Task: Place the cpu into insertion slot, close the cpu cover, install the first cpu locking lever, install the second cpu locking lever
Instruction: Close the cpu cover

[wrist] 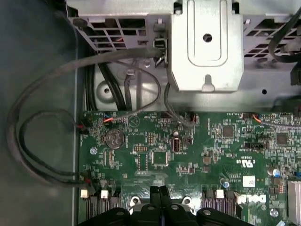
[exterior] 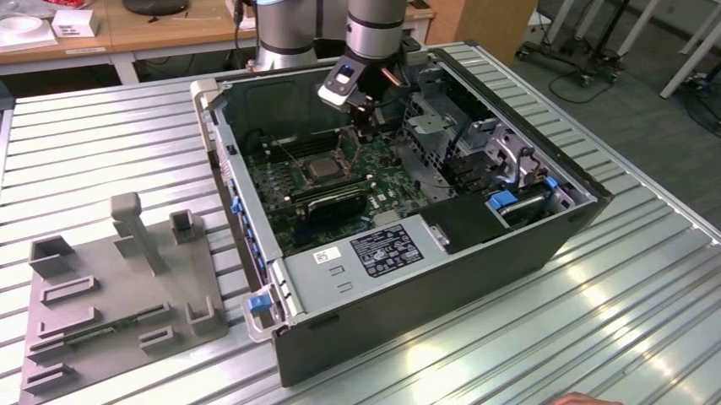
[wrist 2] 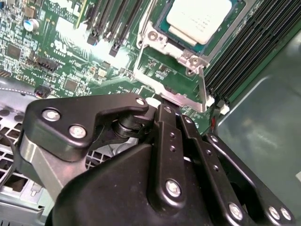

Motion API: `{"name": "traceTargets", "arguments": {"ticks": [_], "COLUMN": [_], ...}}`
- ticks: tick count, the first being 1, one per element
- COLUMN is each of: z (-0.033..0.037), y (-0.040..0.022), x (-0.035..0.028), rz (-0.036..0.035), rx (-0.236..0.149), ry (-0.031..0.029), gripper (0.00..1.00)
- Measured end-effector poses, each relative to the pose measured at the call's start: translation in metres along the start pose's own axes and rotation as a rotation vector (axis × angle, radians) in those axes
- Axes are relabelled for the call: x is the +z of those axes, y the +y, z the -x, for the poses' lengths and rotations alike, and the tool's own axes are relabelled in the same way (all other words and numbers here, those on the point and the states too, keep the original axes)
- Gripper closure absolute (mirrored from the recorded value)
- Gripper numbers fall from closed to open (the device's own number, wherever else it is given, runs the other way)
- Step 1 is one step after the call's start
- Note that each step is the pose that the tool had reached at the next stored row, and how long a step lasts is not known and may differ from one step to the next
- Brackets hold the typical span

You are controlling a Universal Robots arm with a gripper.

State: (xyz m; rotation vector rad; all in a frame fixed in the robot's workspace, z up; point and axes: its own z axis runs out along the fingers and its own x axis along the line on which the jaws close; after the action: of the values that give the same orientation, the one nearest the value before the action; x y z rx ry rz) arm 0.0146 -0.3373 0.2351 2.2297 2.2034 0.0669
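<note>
1. The cpu (wrist 2: 200, 19), just ahead of the gripper (wrist 2: 162, 107), has a pale, matt metal top.
2. The insertion slot (wrist 2: 155, 40) around it has a bright bare-metal rim.
3. The gripper's links are smooth black with a soft sheen, pinned by shiny screws.
4. The board (wrist: 188, 150) beneath the gripper is glossy green.
5. The table (exterior: 631, 295) is ribbed, reflective metal; the case (exterior: 451, 287) is matt dark grey.

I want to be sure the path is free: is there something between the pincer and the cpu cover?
Nothing visible does. In the second wrist view the pincer is right at the near edge of the cpu cover, with the cpu beyond it.
</note>
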Motion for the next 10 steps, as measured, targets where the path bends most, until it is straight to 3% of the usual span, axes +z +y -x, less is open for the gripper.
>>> {"name": "traceTargets", "arguments": {"ticks": [10], "z": [0.0001], "y": [-0.0114], "x": [-0.0001], "rz": [0.0000], "rx": [0.000], "ry": [-0.0001], "gripper": [0.89]}}
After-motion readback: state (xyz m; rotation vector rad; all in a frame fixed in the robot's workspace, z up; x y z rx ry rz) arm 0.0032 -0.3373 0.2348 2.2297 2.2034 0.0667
